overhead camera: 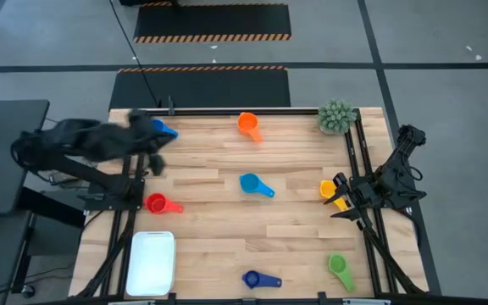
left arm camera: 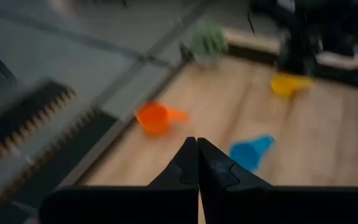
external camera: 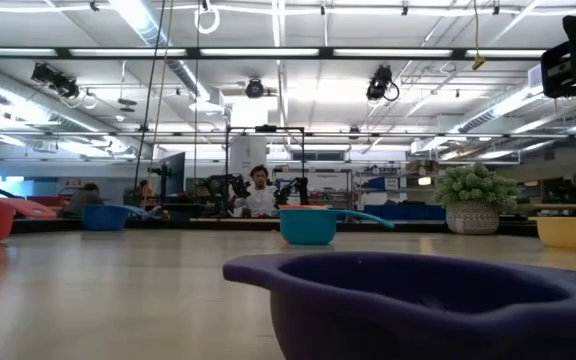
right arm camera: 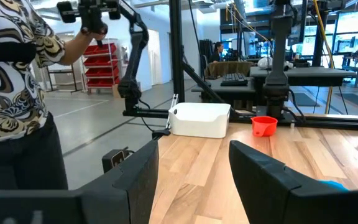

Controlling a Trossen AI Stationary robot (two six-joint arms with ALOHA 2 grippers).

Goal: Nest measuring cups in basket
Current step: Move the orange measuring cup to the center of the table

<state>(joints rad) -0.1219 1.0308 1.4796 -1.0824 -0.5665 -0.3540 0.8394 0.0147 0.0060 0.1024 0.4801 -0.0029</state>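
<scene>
Measuring cups lie scattered on the wooden table: blue [overhead camera: 164, 130] at the far left, orange [overhead camera: 248, 124], light blue [overhead camera: 255, 185], yellow [overhead camera: 329, 190], red [overhead camera: 161, 203], navy [overhead camera: 261, 279] and green [overhead camera: 341, 269]. The white basket [overhead camera: 151, 263] stands at the near left corner. My left gripper [left arm camera: 197, 155] is shut and holds nothing; it hangs above the table's far left [overhead camera: 154, 163], near the blue cup. My right gripper [right arm camera: 194, 155] stands open at the right edge [overhead camera: 343, 196], beside the yellow cup, and touches nothing.
A small potted plant [overhead camera: 337, 116] stands at the far right corner. Dark frame rails [overhead camera: 358, 169] run along the table's left, far and right sides. A person [right arm camera: 17, 93] stands off the table's near side, seen in the right wrist view.
</scene>
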